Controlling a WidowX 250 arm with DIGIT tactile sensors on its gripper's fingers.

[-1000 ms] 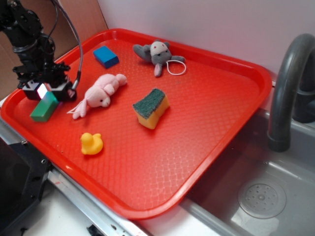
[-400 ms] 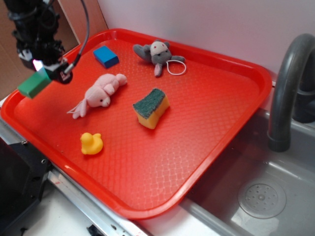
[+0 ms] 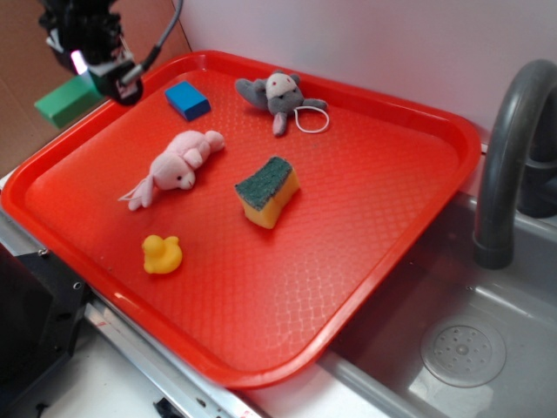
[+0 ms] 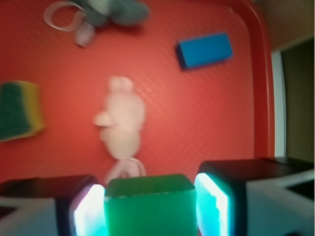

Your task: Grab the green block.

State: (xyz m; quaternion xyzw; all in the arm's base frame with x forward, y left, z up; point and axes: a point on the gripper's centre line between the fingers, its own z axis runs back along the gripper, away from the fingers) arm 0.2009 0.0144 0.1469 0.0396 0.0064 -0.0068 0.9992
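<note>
Aloft, green block [image 3: 61, 100] in hand [image 3: 91, 77], pink plush [image 4: 120, 123] below

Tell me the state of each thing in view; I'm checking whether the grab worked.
hand: shut on the green block, raised above the tray's far left corner.
green block: held between the fingers, off the tray.
blue block: lying flat on the red tray.
pink plush: lying on its side.
grey plush: lying flat.
sponge: green side up.
rubber duck: upright.
</note>
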